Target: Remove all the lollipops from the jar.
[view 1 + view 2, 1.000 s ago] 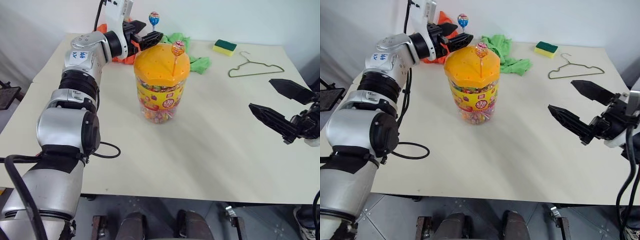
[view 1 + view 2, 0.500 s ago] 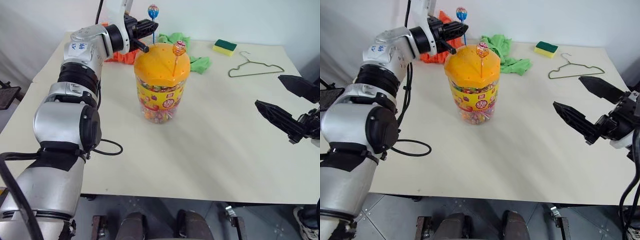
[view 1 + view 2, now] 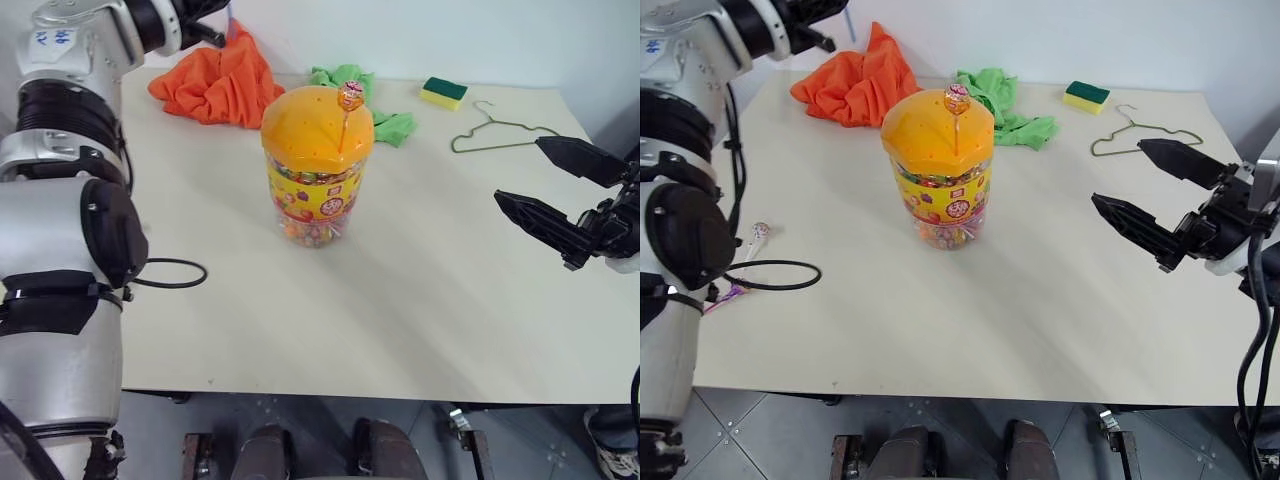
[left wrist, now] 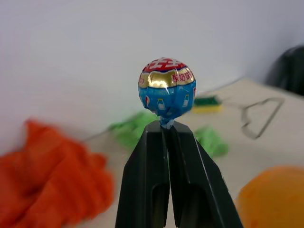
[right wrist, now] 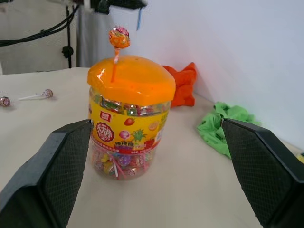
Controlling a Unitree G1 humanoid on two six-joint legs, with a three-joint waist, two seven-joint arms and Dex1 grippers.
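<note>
The jar, a clear cylinder with a yellow label and an orange domed lid, stands mid-table. One orange-yellow lollipop sticks upright in its lid. My left gripper is shut on the stick of a blue-red lollipop, held in the air a little left of the jar, higher than its lid. Two pinkish lollipops lie on the table at the left edge. My right gripper is open to the right of the jar, apart from it, fingers pointing at it.
An orange cloth and a green cloth lie behind the jar. A yellow-green sponge and a wire hanger sit at the far right. A black cable loops near the left edge.
My left gripper shut on the blue-red lollipop's stick at the back of the lid, then carried it up and away to the left. The right gripper stayed open and hardly moved.
</note>
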